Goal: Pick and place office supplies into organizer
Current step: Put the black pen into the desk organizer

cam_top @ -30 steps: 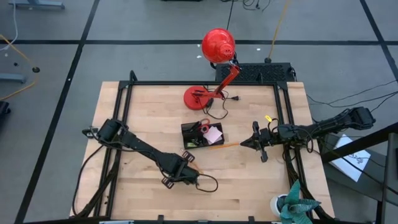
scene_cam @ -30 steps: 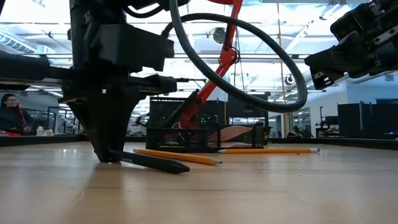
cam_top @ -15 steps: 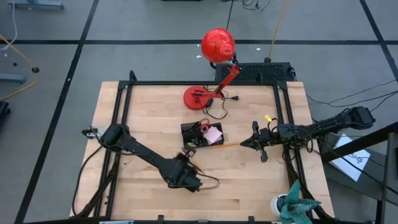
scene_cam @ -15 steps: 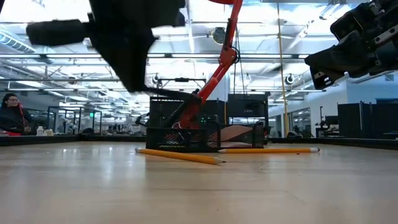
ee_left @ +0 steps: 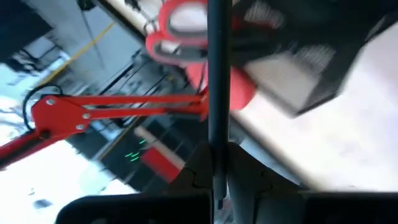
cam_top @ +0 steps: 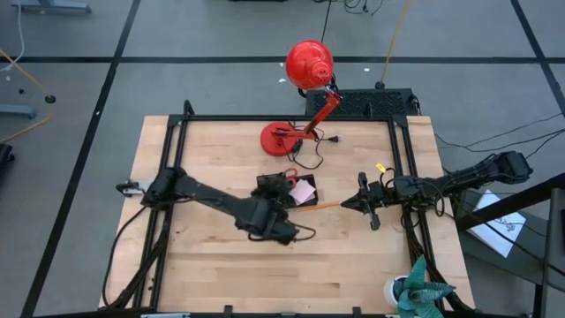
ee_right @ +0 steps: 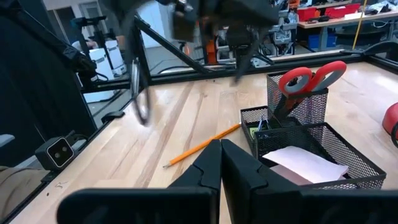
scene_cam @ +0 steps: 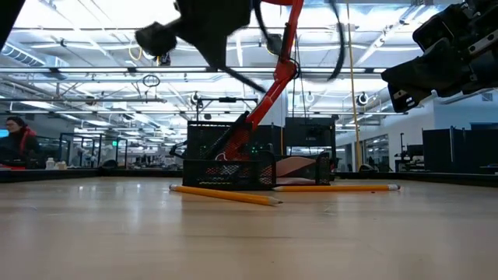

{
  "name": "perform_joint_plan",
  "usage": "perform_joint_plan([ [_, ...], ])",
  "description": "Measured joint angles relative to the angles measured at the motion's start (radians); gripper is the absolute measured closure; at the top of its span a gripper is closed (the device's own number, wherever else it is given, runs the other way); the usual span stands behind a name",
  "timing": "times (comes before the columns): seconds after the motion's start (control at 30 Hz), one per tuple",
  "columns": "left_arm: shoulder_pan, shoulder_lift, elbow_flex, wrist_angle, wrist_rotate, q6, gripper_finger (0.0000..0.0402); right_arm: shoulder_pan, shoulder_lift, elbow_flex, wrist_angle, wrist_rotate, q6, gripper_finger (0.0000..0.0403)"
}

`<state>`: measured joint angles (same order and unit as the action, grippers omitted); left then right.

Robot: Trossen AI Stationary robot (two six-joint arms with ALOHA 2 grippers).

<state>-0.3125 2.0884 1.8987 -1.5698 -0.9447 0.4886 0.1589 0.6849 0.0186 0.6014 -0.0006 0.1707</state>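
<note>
My left gripper hangs above the table just on the near side of the black mesh organizer, shut on a black pen. In the organizer stand the red-handled scissors, beside a pink sticky-note pad. One orange pencil lies flat on the wood in front of the organizer, and a second one lies at its right. My right gripper hovers shut to the right of the organizer, with nothing in it. My left gripper pinches the black pen between its two fingers at one end. The pen lies along the fingers and sticks out past their tips toward the organizer. The fingers slant down from the near left. The pen is lifted clear of the table.
A red desk lamp has its base at the far side of the table, and its head is beyond the edge. A green plant stands at the near right corner. Bare wood lies left of and nearer than the organizer.
My left gripper has risen from the table with the black pen and gone toward the far edge, up to the organizer. It has tipped from pointing straight down to slanting. The pen, which had its free end on the wood, is now lifted clear.
</note>
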Motion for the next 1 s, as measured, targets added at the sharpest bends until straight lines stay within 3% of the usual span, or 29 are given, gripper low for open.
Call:
perform_joint_plan([
  [0.17, 0.052, 0.0, -0.013, -0.002, -0.133, 0.127, 0.0389, 0.0, 0.0, 0.0, -0.006, 0.0, -0.003, 0.0399],
  [0.3, 0.077, 0.0, -0.013, 0.0, -0.09, 0.13, 0.0389, 0.0, 0.0, 0.0, -0.008, 0.0, -0.006, 0.0399],
  [0.53, 0.112, -0.085, -0.014, -0.002, -0.105, 0.139, 0.0389, 0.0, 0.0, 0.0, -0.04, 0.0, 0.001, 0.0399],
  [0.73, 0.131, -0.191, -0.015, -0.001, -0.008, 0.15, 0.0389, 0.0, 0.0, 0.0, -0.059, 0.0, 0.005, 0.0399],
  [0.9, 0.177, -0.242, -0.112, -0.002, -0.008, 0.158, 0.0389, 0.0, 0.0, 0.0, -0.052, 0.001, 0.024, 0.0399],
  [1.0, 0.202, -0.258, -0.188, -0.004, 0.004, 0.074, 0.0389, 0.0, 0.0, 0.0, -0.052, 0.002, 0.027, 0.0399],
])
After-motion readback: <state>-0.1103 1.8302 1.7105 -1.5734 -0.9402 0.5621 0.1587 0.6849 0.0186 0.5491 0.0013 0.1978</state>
